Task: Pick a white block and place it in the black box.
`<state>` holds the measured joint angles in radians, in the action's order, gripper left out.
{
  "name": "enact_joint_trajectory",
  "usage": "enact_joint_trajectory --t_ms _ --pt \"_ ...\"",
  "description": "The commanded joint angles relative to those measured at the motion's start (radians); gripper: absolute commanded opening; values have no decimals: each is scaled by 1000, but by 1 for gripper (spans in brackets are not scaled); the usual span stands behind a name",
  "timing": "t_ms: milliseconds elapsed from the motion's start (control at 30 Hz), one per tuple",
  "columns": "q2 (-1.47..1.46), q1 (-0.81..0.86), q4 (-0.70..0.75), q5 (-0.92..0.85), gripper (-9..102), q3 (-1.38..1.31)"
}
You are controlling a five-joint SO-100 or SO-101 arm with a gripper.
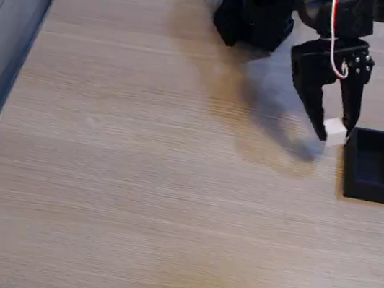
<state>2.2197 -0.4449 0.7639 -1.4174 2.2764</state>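
Fixed view. The pincer point(334, 130) is gripping the white block point(335, 131) between its two fingertips, and the block is hanging just beside the left wall of the black box point(373, 166), apparently a little above the tabletop point(137, 165), though its exact height cannot be told. The step in hand appears to be the carry to the box. To do it well, the block needs lifting clear of the thin rim, moving rightward until it is sitting over the dark hollow, and only then releasing, since a low approach could be nudging the light box aside. The arm's black base point(255, 15) is standing at the far edge, well apart from the box. Nothing is lying between block and box.
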Motion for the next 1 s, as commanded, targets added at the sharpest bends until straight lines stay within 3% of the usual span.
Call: enact_joint_trajectory --t_ms 0,367,833,967 --pt "-38 -52 52 17 0 -107" --pt "-314 -143 258 130 0 -443" --pt "-495 -193 354 152 1 -640" --pt "-503 -193 353 160 10 -652"
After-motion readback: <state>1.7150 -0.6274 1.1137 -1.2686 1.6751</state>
